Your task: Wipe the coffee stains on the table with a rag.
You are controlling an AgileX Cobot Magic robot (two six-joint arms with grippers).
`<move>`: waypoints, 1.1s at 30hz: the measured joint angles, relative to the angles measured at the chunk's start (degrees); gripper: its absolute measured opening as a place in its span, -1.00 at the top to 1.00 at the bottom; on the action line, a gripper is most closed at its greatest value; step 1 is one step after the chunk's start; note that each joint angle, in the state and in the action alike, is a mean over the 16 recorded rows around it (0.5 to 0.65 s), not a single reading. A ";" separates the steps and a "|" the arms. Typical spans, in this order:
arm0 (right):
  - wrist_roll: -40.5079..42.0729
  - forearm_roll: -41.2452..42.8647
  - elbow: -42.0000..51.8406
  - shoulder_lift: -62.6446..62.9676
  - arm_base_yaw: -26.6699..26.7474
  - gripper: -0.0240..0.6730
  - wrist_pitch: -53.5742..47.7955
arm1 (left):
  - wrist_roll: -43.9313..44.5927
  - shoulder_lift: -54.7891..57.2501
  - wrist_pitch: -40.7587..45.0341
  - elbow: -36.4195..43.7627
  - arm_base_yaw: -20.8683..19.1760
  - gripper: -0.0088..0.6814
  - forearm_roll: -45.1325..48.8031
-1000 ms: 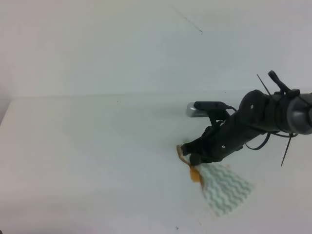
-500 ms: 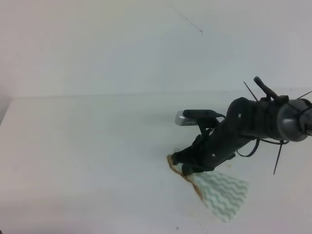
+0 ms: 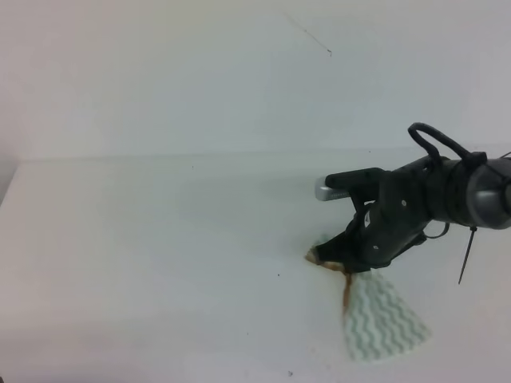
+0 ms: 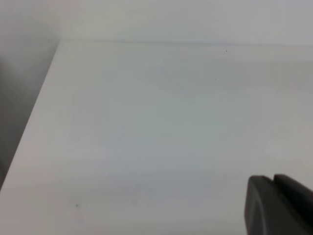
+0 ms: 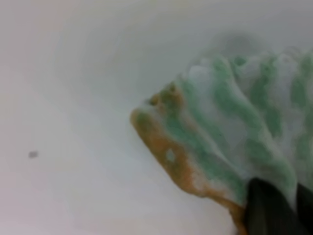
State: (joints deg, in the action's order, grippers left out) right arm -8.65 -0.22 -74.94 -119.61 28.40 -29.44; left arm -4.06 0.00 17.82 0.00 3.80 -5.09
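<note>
Right gripper (image 3: pixel 345 254) clamped on the rag (image 3: pixel 382 321), pressing its brown-stained corner onto the table (image 3: pixel 160 239), right of center; the rest trails toward the near edge. Left gripper (image 4: pixel 279 205): only a dark tip visible over bare tabletop, open or closed unclear.

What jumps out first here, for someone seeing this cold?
The black right gripper low at the right of the white table, pinching a green-striped rag that fans out toward the near edge. Next, the rag's orange-brown soaked edge, plain in the right wrist view.
</note>
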 joint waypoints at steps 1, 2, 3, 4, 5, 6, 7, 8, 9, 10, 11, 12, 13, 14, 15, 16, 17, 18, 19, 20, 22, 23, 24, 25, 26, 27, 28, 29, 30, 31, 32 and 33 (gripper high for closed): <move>-0.87 1.05 0.03 0.14 -0.23 0.86 -0.09 | 0.00 0.00 0.00 0.00 0.00 0.97 0.00; -1.64 1.98 0.07 0.29 -0.46 0.86 -0.19 | 0.00 0.00 0.00 0.00 0.00 0.97 0.00; -2.32 2.80 0.11 0.43 -0.71 0.87 -0.30 | 0.00 0.00 0.00 0.00 0.00 0.97 0.00; -2.92 3.52 0.14 0.57 -0.96 0.87 -0.39 | 0.00 0.00 0.00 0.00 0.00 0.97 0.00; -3.40 4.12 0.19 0.73 -1.21 0.87 -0.46 | 0.00 0.00 0.00 0.00 0.00 0.97 0.00; -3.76 4.60 0.24 0.88 -1.47 0.87 -0.52 | 0.00 0.00 0.00 0.00 0.00 0.97 0.00; -4.00 4.98 0.29 1.05 -1.72 0.87 -0.53 | 0.00 0.00 0.00 0.00 0.00 0.97 0.00; -4.13 5.25 0.35 1.26 -1.96 0.87 -0.49 | 0.00 0.00 0.00 0.00 0.00 0.97 0.00; -4.14 5.37 0.41 1.66 -2.17 0.87 -0.40 | 0.00 0.00 0.00 0.00 0.00 0.97 0.00; -4.09 5.45 0.47 1.97 -2.36 0.87 -0.22 | 0.00 0.00 0.00 0.00 0.00 0.97 0.00; -3.99 5.47 0.53 2.36 -2.52 0.87 0.03 | 0.00 0.00 0.00 0.00 0.00 0.97 0.00; -3.88 5.46 0.58 2.80 -2.66 0.87 0.32 | 0.00 0.00 0.00 0.00 0.00 0.97 0.00; -3.75 5.44 0.63 3.27 -2.77 0.87 0.63 | 0.00 0.00 0.00 0.00 0.00 0.97 0.00; -3.61 5.44 0.68 3.79 -2.85 0.87 0.93 | 0.00 0.00 0.00 0.00 0.00 0.97 0.00; -3.45 5.47 0.73 4.35 -2.92 0.87 1.22 | 0.00 0.00 0.00 0.00 0.00 0.97 0.00; -3.28 5.50 0.76 4.91 -3.01 0.87 1.48 | 0.00 0.00 0.00 0.00 0.00 0.97 0.00; -3.16 5.52 0.79 5.50 -3.11 0.87 1.70 | 0.00 0.00 0.00 0.00 0.00 0.97 0.00; -3.07 5.53 0.82 6.10 -3.26 0.87 1.85 | 0.00 0.00 0.00 0.00 0.00 0.97 0.00; -2.99 5.52 0.84 6.72 -3.49 0.87 1.96 | 0.00 0.00 0.00 0.00 0.00 0.97 0.00; -2.93 5.52 0.86 7.36 -3.79 0.87 2.00 | 0.00 0.00 0.00 0.00 0.00 0.97 0.00; -2.80 5.56 0.89 8.72 -4.58 0.87 1.92 | 0.00 0.00 0.00 0.00 0.00 0.97 0.00; -2.71 5.59 0.90 9.43 -5.03 0.87 1.78 | 0.00 0.00 0.00 0.00 0.00 0.97 0.00; -2.57 5.63 0.89 10.15 -5.53 0.87 1.57 | 0.00 0.00 0.00 0.00 0.00 0.97 0.00; -2.44 5.73 0.89 10.69 -6.07 0.87 1.31 | 0.00 0.00 0.00 0.00 0.00 0.97 0.00; -2.33 5.82 0.89 11.34 -6.66 0.87 0.95 | 0.00 0.00 0.00 0.00 0.00 0.97 0.00; -2.24 5.91 0.89 11.93 -7.30 0.87 0.51 | 0.00 0.00 0.00 0.00 0.00 0.97 0.00; -2.15 6.00 0.90 12.47 -8.00 0.87 0.03 | 0.00 0.00 0.00 0.00 0.00 0.97 0.00; -2.06 6.09 0.94 12.97 -8.75 0.87 -0.46 | 0.00 0.00 0.00 0.00 0.00 0.97 0.00; -1.96 6.15 1.02 13.45 -9.55 0.87 -0.94 | 0.00 0.00 0.00 0.00 0.00 0.97 0.00; -1.82 6.19 1.16 13.89 -10.36 0.87 -1.40 | 0.00 0.00 0.00 0.00 0.00 0.97 0.00; -1.59 6.23 1.37 14.32 -11.19 0.87 -1.80 | 0.00 0.00 0.00 0.00 0.00 0.97 0.00; -1.30 6.26 1.68 14.73 -12.00 0.87 -2.10 | 0.00 0.00 0.00 0.00 0.00 0.97 0.00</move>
State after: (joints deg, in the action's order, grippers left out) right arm -9.95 6.05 -73.27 -104.88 16.39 -31.55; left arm -4.06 0.00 17.82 0.00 3.80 -5.09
